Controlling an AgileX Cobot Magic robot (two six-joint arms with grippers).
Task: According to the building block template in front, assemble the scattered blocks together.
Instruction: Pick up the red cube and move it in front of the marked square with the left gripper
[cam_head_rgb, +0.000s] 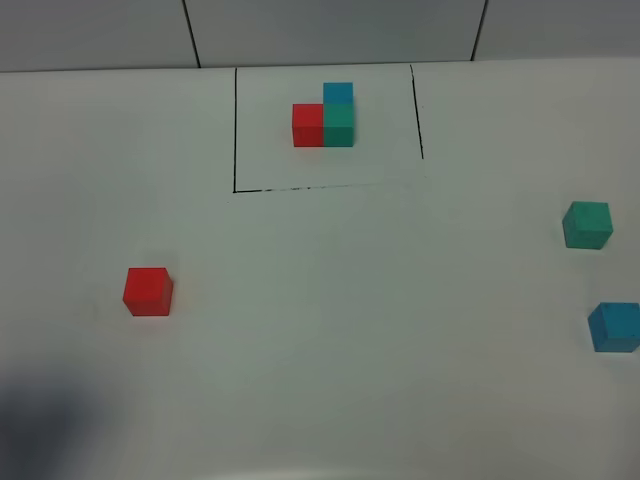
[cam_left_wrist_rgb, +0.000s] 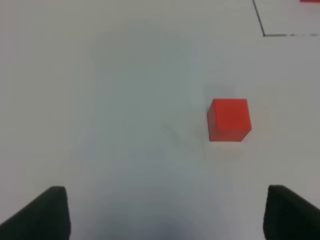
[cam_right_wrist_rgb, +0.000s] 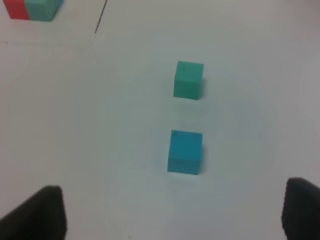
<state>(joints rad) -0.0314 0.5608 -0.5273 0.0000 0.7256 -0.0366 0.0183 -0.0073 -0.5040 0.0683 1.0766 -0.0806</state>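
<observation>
The building block template (cam_head_rgb: 324, 115) stands at the back inside a thin black outline: red cube left, teal-green right, blue behind; part of it shows in the right wrist view (cam_right_wrist_rgb: 32, 9). The loose red cube (cam_head_rgb: 148, 291) lies on the left; it also shows in the left wrist view (cam_left_wrist_rgb: 229, 120), ahead of my open, empty left gripper (cam_left_wrist_rgb: 165, 215). The loose teal-green cube (cam_head_rgb: 587, 224) and blue cube (cam_head_rgb: 613, 327) lie at the right edge. In the right wrist view the teal-green cube (cam_right_wrist_rgb: 188, 80) and blue cube (cam_right_wrist_rgb: 185, 151) lie ahead of my open, empty right gripper (cam_right_wrist_rgb: 172, 212).
The white table (cam_head_rgb: 350, 330) meets a grey tiled wall (cam_head_rgb: 330, 30) at the back. The black outline (cam_head_rgb: 235, 130) opens toward the right front. A dark shadow lies at the front left corner (cam_head_rgb: 40, 420). Neither arm shows in the exterior high view.
</observation>
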